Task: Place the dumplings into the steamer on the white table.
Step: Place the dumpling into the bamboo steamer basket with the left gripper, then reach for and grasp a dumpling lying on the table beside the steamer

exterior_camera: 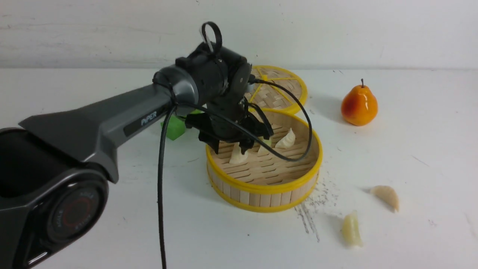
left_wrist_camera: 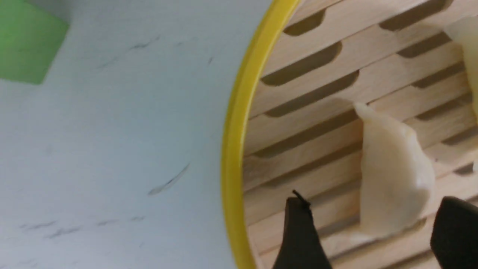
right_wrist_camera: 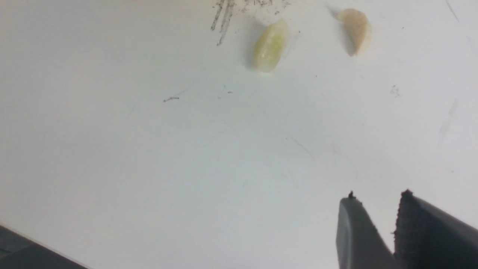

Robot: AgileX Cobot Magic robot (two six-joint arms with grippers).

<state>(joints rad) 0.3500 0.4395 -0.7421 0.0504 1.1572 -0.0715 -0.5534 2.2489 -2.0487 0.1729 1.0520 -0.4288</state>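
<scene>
Front view: left pincer (exterior_camera: 230, 148) hangs low inside the steamer (exterior_camera: 261, 188), near its left wall. Jaws spread wide. A cream dumpling (exterior_camera: 238, 155) lies on the slats between them, touching neither finger as far as the left wrist view shows. I judge it set down, not held.

Count inside the steamer: three. The cream one under my left pincer, a white one (exterior_camera: 286, 139) toward the far right of the floor, and a pale green one (exterior_camera: 266, 143) half hidden behind my fingers and cable.

Count outside: two, both on the white table (exterior_camera: 194, 231) to the right front of the steamer, well apart from it. A tan one (exterior_camera: 386, 196) farther right and a yellow-green one (exterior_camera: 352, 229) nearer me.

Right pincer (right_wrist_camera: 378, 197): out of the front view. Its own camera shows jaws a little apart, nothing between them, above bare table, with both loose dumplings ahead.

Not task items: woven lid (exterior_camera: 278, 87) behind the steamer, pear (exterior_camera: 359, 105), green block (exterior_camera: 173, 129).

Judgement: a little past halfway. Left to do: two pickups, both on the right arm's side.
</scene>
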